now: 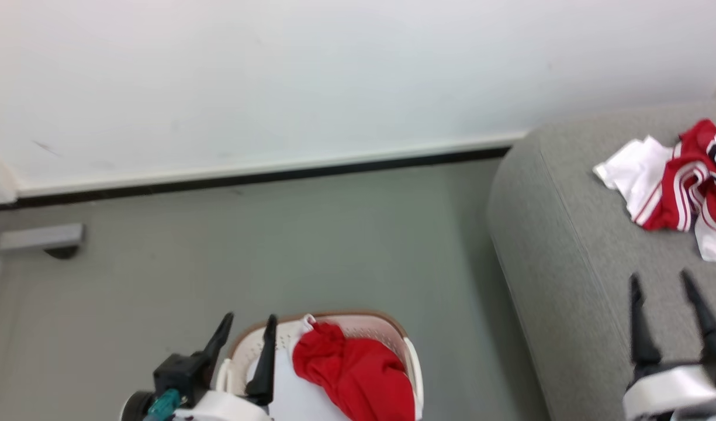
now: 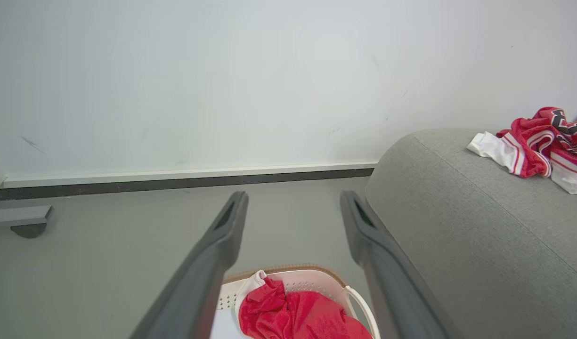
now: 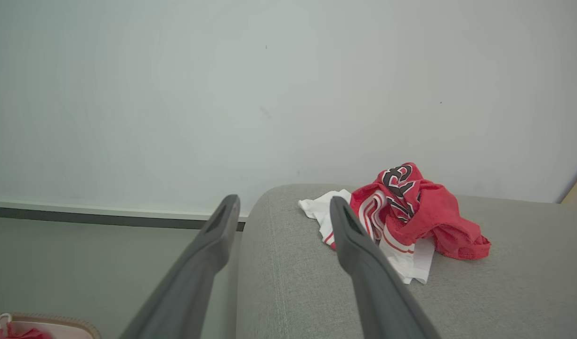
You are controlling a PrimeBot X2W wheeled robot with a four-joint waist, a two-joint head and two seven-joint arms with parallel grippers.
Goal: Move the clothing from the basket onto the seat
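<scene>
At the lower left of the head view, the left gripper (image 1: 249, 318) is hovering with its two fingers spread wide and holding nothing. One finger is showing over the left rim of the laundry basket (image 1: 413, 356). Judged from that position, it is standing ready above the basket for the next pick.

Inside the basket, a red garment (image 1: 352, 368) is lying bunched over a pale flat pad (image 1: 311, 400). Its long axis is running from the far rim, where a white-edged corner is pointing toward the wall, down to the near right.

The basket is standing on the grey floor (image 1: 276, 245), near the rounded end of the grey sofa (image 1: 556, 234), presumably so that each transfer is needing only a short reach.

Over the sofa's seat, the right gripper (image 1: 659, 276) is standing open and empty. Its fingers are pointing toward the red-and-white jersey (image 1: 679, 181) but are staying clear of it.

The jersey is lying crumpled on the seat with its long axis running across the cushion. Its white end is pointing toward the sofa's rounded end and its lettering toward the right edge.
</scene>
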